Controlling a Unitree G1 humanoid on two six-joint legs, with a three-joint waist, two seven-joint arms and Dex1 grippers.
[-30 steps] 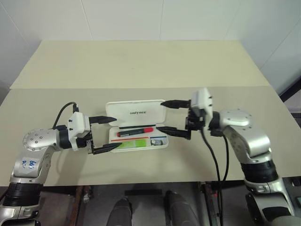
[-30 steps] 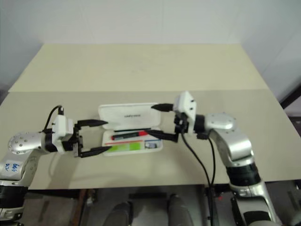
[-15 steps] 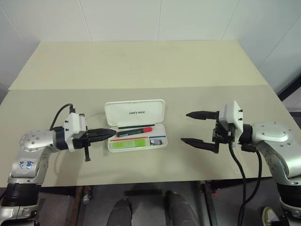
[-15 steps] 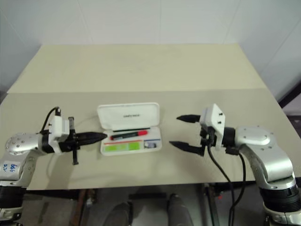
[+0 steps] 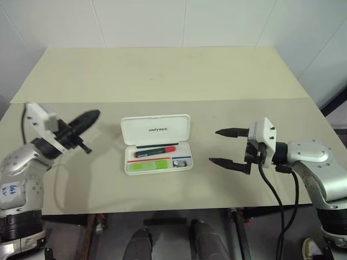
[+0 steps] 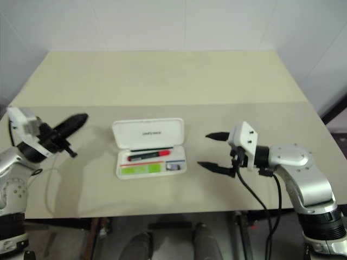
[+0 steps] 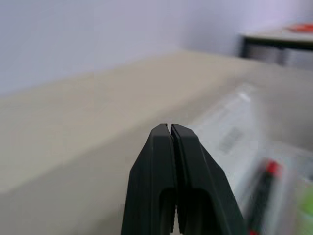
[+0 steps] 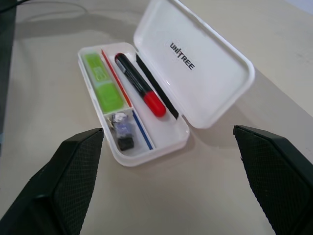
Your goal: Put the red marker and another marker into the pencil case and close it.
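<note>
Red marker (image 8: pixel 139 90) lies flat inside the open pencil case (image 5: pixel 157 145), in the tray's rear compartment, just in front of the hinge line. Its long axis runs along the length of the case, side to side across the table (image 5: pixel 162 76), with the bright red cap end toward the robot's right and the black barrel toward the left. Just in front of it, in the front compartment nearer the robot and parted from it by a red stripe, the green highlighter (image 8: pixel 100 81) lies parallel, filling the left part of that compartment; the pictures do not let me tell which end is its cap. To the right of the highlighter in that same front strip sits a small grey-black clip-like object (image 8: pixel 122 132) beside a blue stripe. The case's white lid (image 5: pixel 156 129) with dark "UNITREE" lettering is swung up and back behind the tray, so the case is open. The case itself lies with its long side across the table. To the right of the case and apart from it, the right gripper (image 5: pixel 227 147) hangs with its two black fingers spread wide, pointing toward the case and holding nothing. Well to the left of the case, the left gripper (image 5: pixel 87 118) is raised above the table, its fingers (image 7: pixel 168 166) pressed together with nothing between them, pointing toward the case.
</note>
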